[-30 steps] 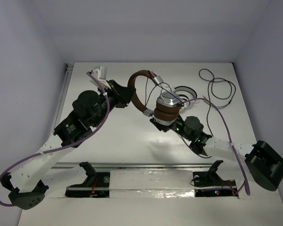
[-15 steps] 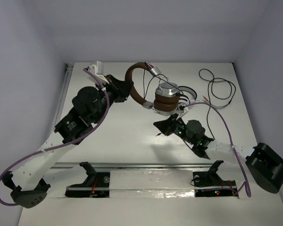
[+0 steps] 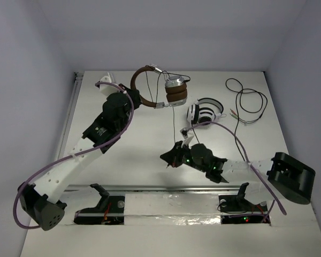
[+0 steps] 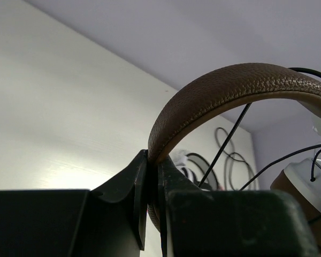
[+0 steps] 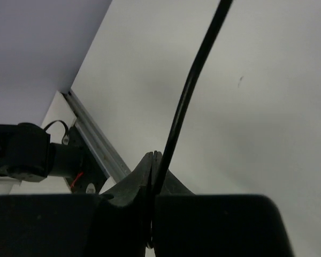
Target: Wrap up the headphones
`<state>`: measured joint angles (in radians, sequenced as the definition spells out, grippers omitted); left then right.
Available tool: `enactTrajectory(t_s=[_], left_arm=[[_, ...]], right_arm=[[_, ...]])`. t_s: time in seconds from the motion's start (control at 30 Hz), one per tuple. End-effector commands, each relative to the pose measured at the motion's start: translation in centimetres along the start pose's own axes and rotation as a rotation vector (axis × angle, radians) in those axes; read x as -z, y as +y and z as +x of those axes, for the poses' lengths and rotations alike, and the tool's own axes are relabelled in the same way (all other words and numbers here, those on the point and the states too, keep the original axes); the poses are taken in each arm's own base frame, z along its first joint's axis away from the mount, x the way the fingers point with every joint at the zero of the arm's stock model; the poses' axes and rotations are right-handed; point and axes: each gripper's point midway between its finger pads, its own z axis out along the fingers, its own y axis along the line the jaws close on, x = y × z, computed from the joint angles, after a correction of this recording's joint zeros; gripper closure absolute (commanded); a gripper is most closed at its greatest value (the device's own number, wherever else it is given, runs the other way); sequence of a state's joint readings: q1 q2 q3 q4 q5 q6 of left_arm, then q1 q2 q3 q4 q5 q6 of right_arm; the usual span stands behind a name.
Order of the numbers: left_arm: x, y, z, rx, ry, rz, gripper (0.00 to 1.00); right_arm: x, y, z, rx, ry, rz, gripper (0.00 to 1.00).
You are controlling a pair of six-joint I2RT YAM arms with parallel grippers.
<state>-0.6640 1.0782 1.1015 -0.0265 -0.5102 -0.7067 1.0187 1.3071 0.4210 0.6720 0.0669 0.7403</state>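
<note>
**Over the far side of the table — headphones held up, cable pinched**

Right of the held set, white-and-black striped headphones (image 3: pixel 204 112) lie on the table (image 3: pixel 128 144). A loose black cord (image 3: pixel 250 100) is coiled further right, apart from both arms.

Left gripper (image 4: pixel 152 160): clenched on the brown headband (image 4: pixel 224 93), jaws nearly together with only the band between them. The headphones (image 3: pixel 174 91) are held off the table near its far edge, earcups pressed together to the right of the grip.

Right gripper (image 5: pixel 152 160): clamped on the thin black cable (image 3: pixel 174 126), jaws almost meeting, over mid-table.

Only the overhead view shows the cable running straight from the earcups down to the right gripper. Only the right wrist view shows the metal rail (image 5: pixel 93 139) behind the pinch.
</note>
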Motion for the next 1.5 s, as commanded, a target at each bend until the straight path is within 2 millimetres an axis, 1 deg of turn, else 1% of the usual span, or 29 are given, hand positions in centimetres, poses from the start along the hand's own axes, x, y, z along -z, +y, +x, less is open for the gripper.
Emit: enactTrajectory(t_s=[0.0, 0.03, 0.07, 0.1, 0.13, 0.17, 0.23, 0.27, 0.3, 0.33, 0.37, 0.4, 0.43, 0.47, 0.53, 0.57, 0.6, 0.63, 0.7, 0.73, 0.77, 0.8, 0.87, 0.93, 0.97, 1.0, 1.07, 1.2, 1.47], left_arm=[[-0.6, -1.6, -3.5, 0.148, -0.146, 0.028, 1.0], [-0.9, -1.2, -3.2, 0.138, -0.148, 0.012, 1.0], [-1.5, 0.0, -2.4, 0.113, -0.151, -0.034, 1.0], [-1.7, 0.6, -2.1, 0.101, -0.155, -0.056, 1.0], [-1.9, 1.3, -1.6, 0.091, -0.159, -0.077, 1.0], [-2.3, 2.8, -0.5, 0.065, -0.158, -0.123, 1.0], [-2.8, 4.1, 0.8, 0.03, -0.146, -0.158, 1.0], [-3.2, 5.8, 2.2, -0.012, -0.134, -0.211, 1.0], [-3.3, 6.7, 3.1, -0.027, -0.12, -0.234, 1.0], [-3.4, 7.5, 4.0, -0.033, -0.11, -0.247, 1.0], [-3.3, 9.2, 5.9, -0.058, -0.076, -0.266, 1.0], [-3.1, 9.5, 7.1, -0.065, -0.057, -0.26, 1.0], [-2.8, 10.0, 8.1, -0.072, -0.045, -0.262, 1.0], [-2.4, 11.5, 9.7, -0.102, -0.022, -0.289, 1.0], [-1.6, 12.1, 11.8, -0.129, 0.019, -0.286, 1.0], [-0.9, 13.1, 12.9, -0.151, 0.037, -0.298, 1.0], [-0.4, 13.2, 13.5, -0.16, 0.048, -0.293, 1.0], [0.3, 13.1, 14.5, -0.168, 0.068, -0.278, 1.0], [1.4, 13.4, 15.4, -0.178, 0.093, -0.262, 1.0], [1.9, 13.6, 15.9, -0.188, 0.109, -0.259, 1.0], [2.6, 13.3, 16.7, -0.192, 0.131, -0.239, 1.0], [3.0, 13.2, 17.0, -0.189, 0.142, -0.234, 1.0], [4.0, 13.2, 18.4, -0.204, 0.19, -0.214, 1.0], [4.8, 13.2, 19.4, -0.206, 0.218, -0.208, 1.0], [5.1, 13.4, 20.0, -0.215, 0.234, -0.206, 1.0], [5.6, 13.0, 20.6, -0.209, 0.25, -0.196, 1.0], [6.3, 13.3, 21.2, -0.227, 0.272, -0.198, 1.0], [7.7, 13.1, 22.6, -0.21, 0.326, -0.159, 1.0], [9.9, 12.5, 24.6, -0.191, 0.413, -0.122, 1.0]], right_arm=[[-1.3, 1.6, 0.7, -0.008, 0.0, 0.028, 1.0], [-1.4, 1.8, 1.0, -0.019, 0.004, 0.034, 1.0], [-1.4, 2.0, 1.6, -0.021, 0.018, 0.04, 1.0], [-1.4, 2.9, 1.8, -0.024, 0.021, 0.028, 1.0], [-1.2, 3.8, 2.6, -0.022, 0.033, 0.02, 1.0], [-1.0, 4.2, 3.3, -0.021, 0.049, 0.016, 1.0], [-0.8, 5.9, 4.3, -0.03, 0.078, -0.016, 1.0], [-0.3, 6.9, 5.7, -0.023, 0.119, -0.034, 1.0], [-0.2, 7.3, 6.4, -0.022, 0.14, -0.04, 1.0], [-0.2, 8.2, 6.6, -0.031, 0.152, -0.055, 1.0], [0.0, 8.7, 7.1, -0.034, 0.177, -0.07, 1.0], [0.2, 9.4, 7.4, -0.037, 0.189, -0.088, 1.0], [0.3, 9.9, 7.1, -0.049, 0.19, -0.103, 1.0], [0.5, 10.7, 6.8, -0.054, 0.195, -0.124, 1.0], [1.0, 11.9, 5.4, -0.062, 0.171, -0.152, 1.0], [1.1, 12.0, 4.9, -0.059, 0.159, -0.145, 1.0], [1.2, 12.7, 4.0, -0.061, 0.14, -0.156, 1.0], [1.2, 12.7, 3.4, -0.051, 0.123, -0.145, 1.0], [1.3, 12.9, 1.2, -0.055, 0.048, -0.11, 1.0], [1.3, 12.8, 0.4, -0.05, 0.018, -0.095, 1.0], [1.3, 11.9, -0.9, -0.049, -0.04, -0.034, 1.0], [1.2, 11.9, -2.1, -0.055, -0.082, -0.005, 1.0], [1.2, 10.6, -4.0, -0.05, -0.174, 0.078, 1.0], [1.2, 10.3, -5.8, -0.06, -0.239, 0.118, 0.99], [1.2, 9.2, -7.0, -0.064, -0.288, 0.166, 0.99], [1.1, 8.9, -7.4, -0.068, -0.297, 0.175, 0.99], [1.0, 7.2, -8.6, -0.093, -0.348, 0.231, 0.99], [0.8, 4.9, -9.4, -0.148, -0.403, 0.264, 0.99], [0.1, 1.7, -12.3, -0.196, -0.495, 0.337, 0.95]])
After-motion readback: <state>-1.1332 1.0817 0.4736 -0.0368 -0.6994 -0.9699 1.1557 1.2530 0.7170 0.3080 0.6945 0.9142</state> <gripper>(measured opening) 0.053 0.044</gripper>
